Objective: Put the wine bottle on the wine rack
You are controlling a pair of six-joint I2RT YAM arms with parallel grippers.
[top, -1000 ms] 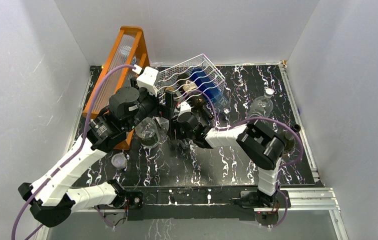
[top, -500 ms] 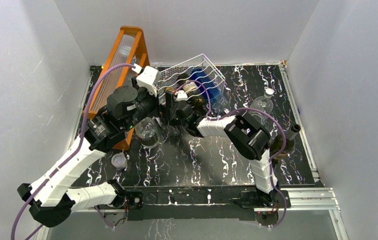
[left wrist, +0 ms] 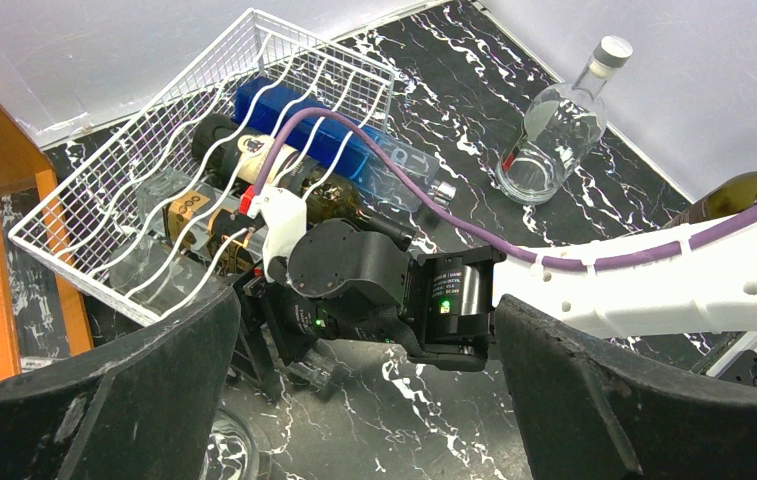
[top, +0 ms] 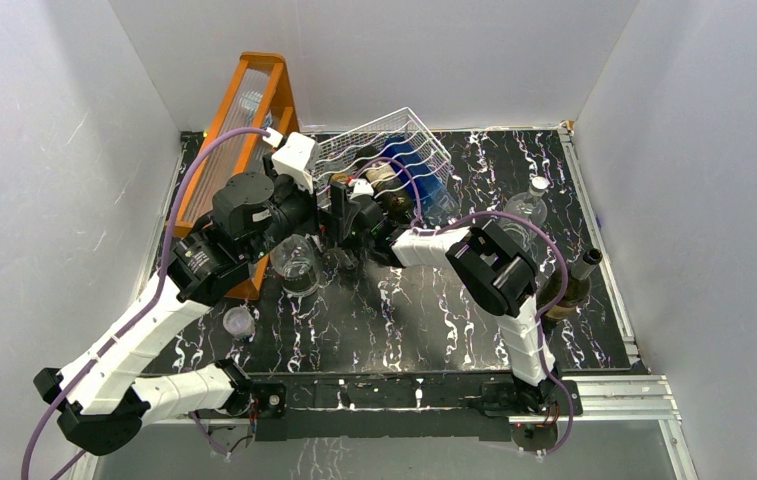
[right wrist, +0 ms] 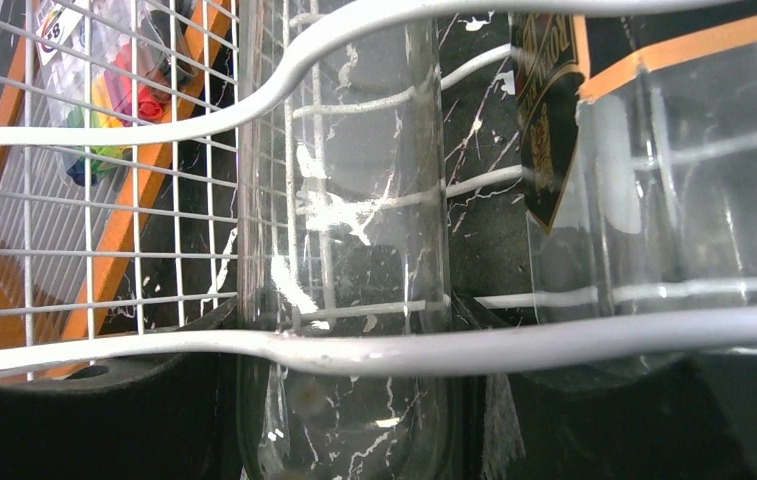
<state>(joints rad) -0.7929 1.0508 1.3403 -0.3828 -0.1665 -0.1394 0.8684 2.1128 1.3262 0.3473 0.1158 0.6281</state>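
Observation:
The white wire wine rack stands tilted at the back of the table, also in the left wrist view. A clear glass wine bottle lies in its leftmost slot under the wavy wire rows. My right gripper is shut on this bottle's lower end, one dark finger on each side. From above, the right gripper sits at the rack's front edge. My left gripper is open and empty, hovering high above the right wrist.
Dark labelled bottles and a blue bottle lie in the rack. A round clear bottle and a dark green bottle stand at the right. An orange frame, a glass and a small cup are at the left.
My right arm has reached up and left, pushing the clear bottle deeper into the rack. The dark green bottle at the right is now uncovered. The left arm barely moved.

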